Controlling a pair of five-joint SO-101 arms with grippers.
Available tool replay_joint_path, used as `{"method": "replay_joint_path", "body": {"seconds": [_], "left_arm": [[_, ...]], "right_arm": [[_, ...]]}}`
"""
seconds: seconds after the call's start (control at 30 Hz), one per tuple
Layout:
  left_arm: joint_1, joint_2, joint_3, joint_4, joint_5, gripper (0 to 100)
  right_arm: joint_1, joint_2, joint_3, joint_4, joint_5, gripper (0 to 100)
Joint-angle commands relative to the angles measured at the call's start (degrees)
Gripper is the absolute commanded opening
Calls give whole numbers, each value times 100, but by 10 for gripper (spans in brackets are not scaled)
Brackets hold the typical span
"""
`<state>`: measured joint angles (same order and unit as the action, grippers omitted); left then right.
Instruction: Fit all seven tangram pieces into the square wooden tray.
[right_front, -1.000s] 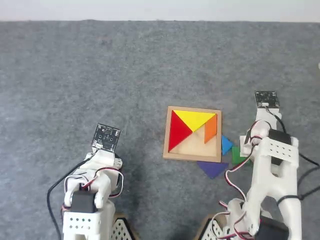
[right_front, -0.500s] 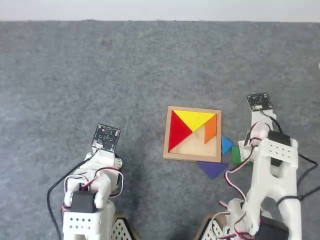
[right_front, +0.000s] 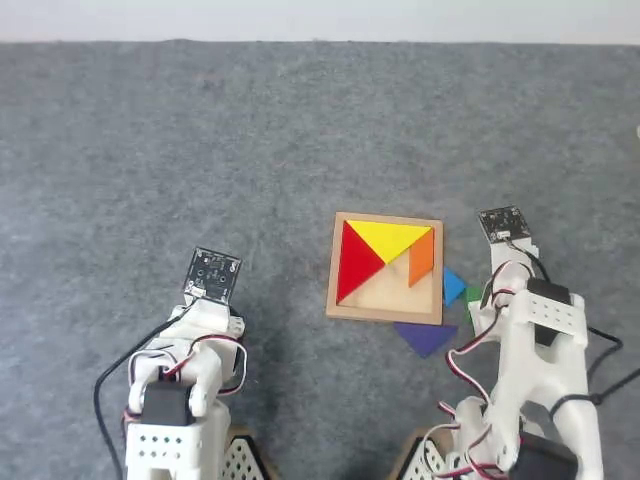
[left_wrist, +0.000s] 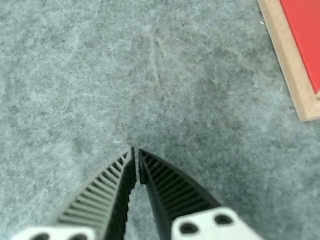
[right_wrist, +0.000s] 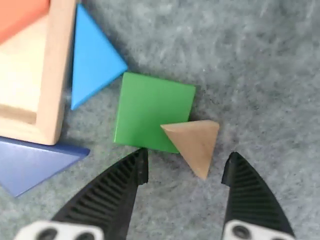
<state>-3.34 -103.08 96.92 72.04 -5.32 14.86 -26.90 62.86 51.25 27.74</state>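
Note:
The square wooden tray (right_front: 334, 270) holds a red triangle (right_front: 358, 262), a yellow triangle (right_front: 388, 238) and an orange piece (right_front: 422, 256). Just outside its near right corner lie a blue triangle (right_wrist: 92, 60), a green square (right_wrist: 154, 111), a plain wooden triangle (right_wrist: 194, 142) resting partly on the green square, and a purple triangle (right_wrist: 30, 160). My right gripper (right_wrist: 187, 165) is open just above the carpet, and the wooden triangle's point lies between its fingers. My left gripper (left_wrist: 134, 151) is shut and empty over bare carpet, left of the tray's edge (left_wrist: 292, 75).
Grey carpet covers the whole table. The left arm (right_front: 190, 350) stands at the near left and the right arm (right_front: 525, 330) at the near right, beside the loose pieces. The carpet behind and left of the tray is bare.
The right arm has swung left and nearer, toward the loose pieces beside the tray. The left arm and all pieces have stayed put.

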Motion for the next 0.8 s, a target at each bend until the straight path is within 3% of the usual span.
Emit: {"method": "replay_joint_path", "body": {"seconds": [0.0,0.33,0.77], "left_arm": [[-35,-123,-48,26,44,15],[-35,-123,-48,26,44,15],[-35,-123,-48,26,44,15]], "right_arm": [[66,-145,-396,-110,70,253],[75,-13,-527,-365,202,253],[497,1473,-985,-954,396,221]]}}
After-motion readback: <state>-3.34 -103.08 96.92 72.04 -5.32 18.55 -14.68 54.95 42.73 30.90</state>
